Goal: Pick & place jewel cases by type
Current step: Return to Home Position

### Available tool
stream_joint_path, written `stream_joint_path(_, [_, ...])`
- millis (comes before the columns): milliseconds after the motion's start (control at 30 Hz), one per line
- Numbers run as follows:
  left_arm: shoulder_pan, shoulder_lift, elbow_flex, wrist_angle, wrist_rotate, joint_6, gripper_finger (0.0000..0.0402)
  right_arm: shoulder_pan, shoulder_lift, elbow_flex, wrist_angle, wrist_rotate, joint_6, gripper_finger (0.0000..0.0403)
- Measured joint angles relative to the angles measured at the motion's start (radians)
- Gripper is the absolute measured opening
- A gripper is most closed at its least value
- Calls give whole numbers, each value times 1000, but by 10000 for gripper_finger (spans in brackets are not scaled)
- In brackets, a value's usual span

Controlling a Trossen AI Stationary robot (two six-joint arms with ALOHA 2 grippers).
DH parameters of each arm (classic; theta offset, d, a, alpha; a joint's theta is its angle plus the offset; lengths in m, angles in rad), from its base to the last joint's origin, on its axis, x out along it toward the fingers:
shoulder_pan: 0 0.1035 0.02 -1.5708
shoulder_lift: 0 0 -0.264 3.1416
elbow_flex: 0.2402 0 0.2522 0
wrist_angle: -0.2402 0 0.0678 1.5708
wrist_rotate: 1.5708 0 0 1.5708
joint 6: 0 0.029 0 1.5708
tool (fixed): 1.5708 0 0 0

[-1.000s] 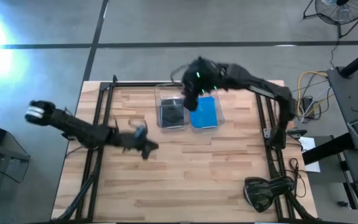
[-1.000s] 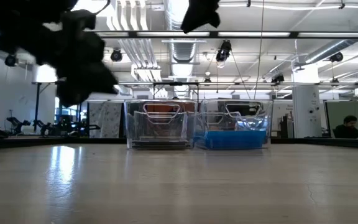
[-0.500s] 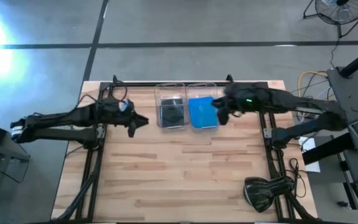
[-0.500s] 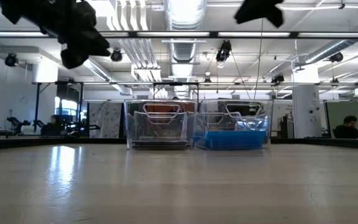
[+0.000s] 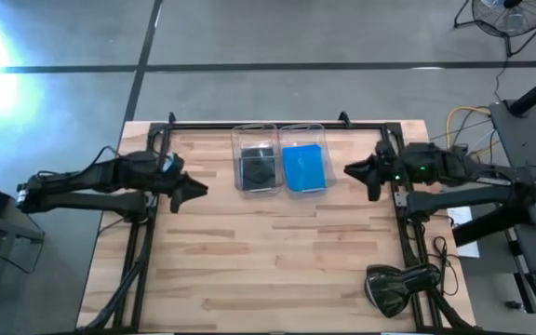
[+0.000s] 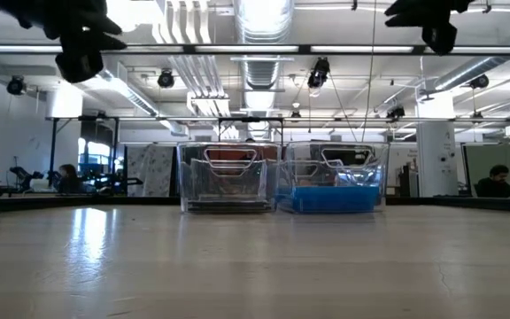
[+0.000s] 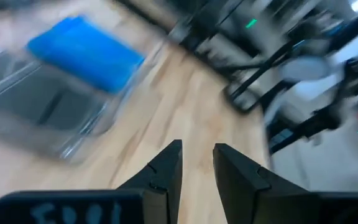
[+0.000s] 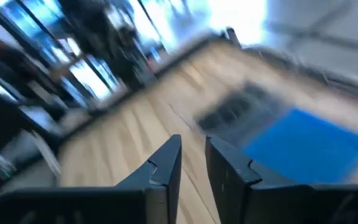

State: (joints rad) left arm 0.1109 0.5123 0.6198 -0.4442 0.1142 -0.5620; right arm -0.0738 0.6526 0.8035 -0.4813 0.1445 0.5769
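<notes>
- Blue jewel cases point(image 5: 303, 167) and dark jewel cases point(image 5: 258, 168) sit binned at 12 o'clock on the surface point(image 5: 268, 261).
- Left fingers point(image 7: 166, 171) at 9, right fingers point(image 8: 166, 163) at 3, both barely parted and empty.
- Risk imo: a swinging arm clips a bin point(image 5: 254, 128).

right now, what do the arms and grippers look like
The left arm and right arm are slim, black. The left gripper has two tapered fingers and blue lettering on its base; the right gripper matches, a green light on its arm.
</notes>
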Motion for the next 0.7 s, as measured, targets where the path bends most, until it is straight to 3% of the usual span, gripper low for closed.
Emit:
stream_joint_path(133, [-16,-96,-135,264,27,-4,73,-1,-134,-200,320,-75,-72,75])
stream_joint_path(233, [-18,-158,-240,366,59,-10,73,0,-204,-322,465,-120,-96,74])
stream_joint_path(600, [-18,-473,-380,335,61,21,73,0,-457,-610,685,-154,-142,65])
stream_joint_path(700, [-19,-510,-436,336,61,26,73,-1,-518,-690,735,-149,-142,69])
